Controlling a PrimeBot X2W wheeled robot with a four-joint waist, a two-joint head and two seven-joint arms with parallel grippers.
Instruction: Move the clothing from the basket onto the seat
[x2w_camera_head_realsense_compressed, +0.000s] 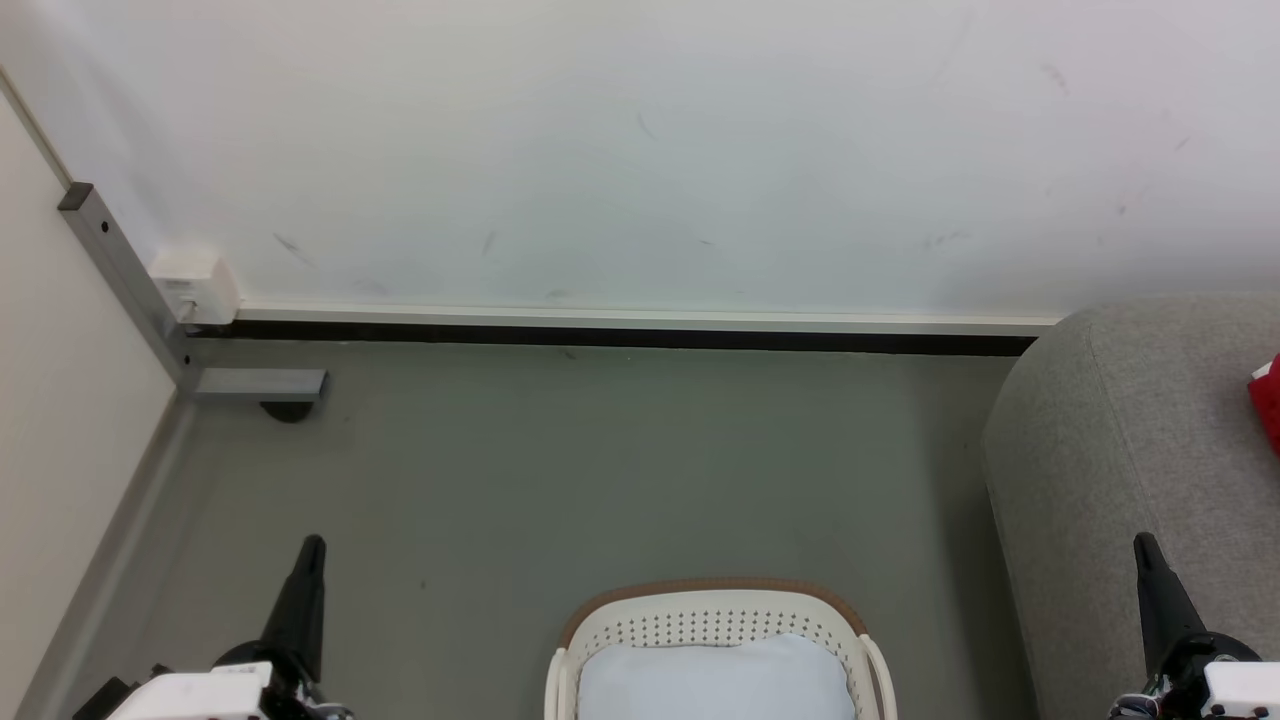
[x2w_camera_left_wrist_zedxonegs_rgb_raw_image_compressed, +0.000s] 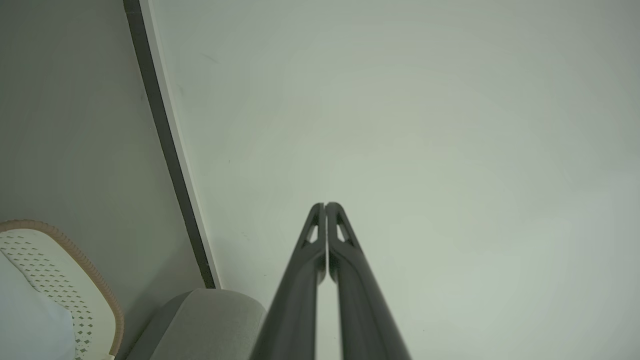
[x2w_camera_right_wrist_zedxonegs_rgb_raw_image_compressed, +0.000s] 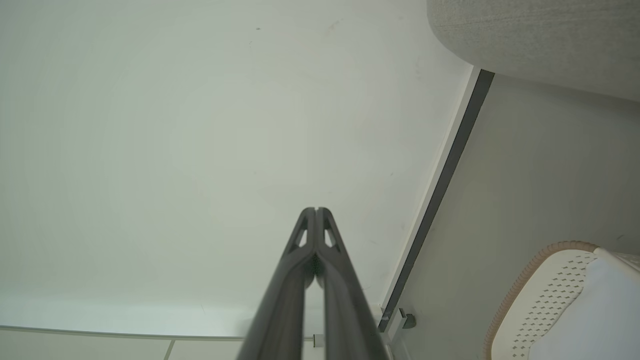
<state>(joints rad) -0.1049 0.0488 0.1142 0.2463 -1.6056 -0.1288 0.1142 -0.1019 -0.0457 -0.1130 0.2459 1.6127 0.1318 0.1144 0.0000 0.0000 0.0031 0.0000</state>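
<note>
The cream basket (x2w_camera_head_realsense_compressed: 715, 625) with its brown rim stands on the floor at the bottom centre of the head view, holding pale bluish padding (x2w_camera_head_realsense_compressed: 715, 680). On the grey seat (x2w_camera_head_realsense_compressed: 1130, 480) at the right edge lies a bit of red clothing (x2w_camera_head_realsense_compressed: 1268, 400). My left gripper (x2w_camera_head_realsense_compressed: 312, 545) is at the lower left, shut and empty, left of the basket. My right gripper (x2w_camera_head_realsense_compressed: 1143, 545) is at the lower right in front of the seat, shut and empty. The wrist views show each pair of fingertips, left (x2w_camera_left_wrist_zedxonegs_rgb_raw_image_compressed: 325, 205) and right (x2w_camera_right_wrist_zedxonegs_rgb_raw_image_compressed: 316, 210), pressed together and pointing at the white wall.
A white wall with a dark baseboard (x2w_camera_head_realsense_compressed: 620, 335) runs behind the grey floor. A metal bracket (x2w_camera_head_realsense_compressed: 255, 383) and a white box (x2w_camera_head_realsense_compressed: 195, 285) sit in the left corner. The basket rim (x2w_camera_left_wrist_zedxonegs_rgb_raw_image_compressed: 100, 290) and seat corner (x2w_camera_left_wrist_zedxonegs_rgb_raw_image_compressed: 210, 320) show in the left wrist view.
</note>
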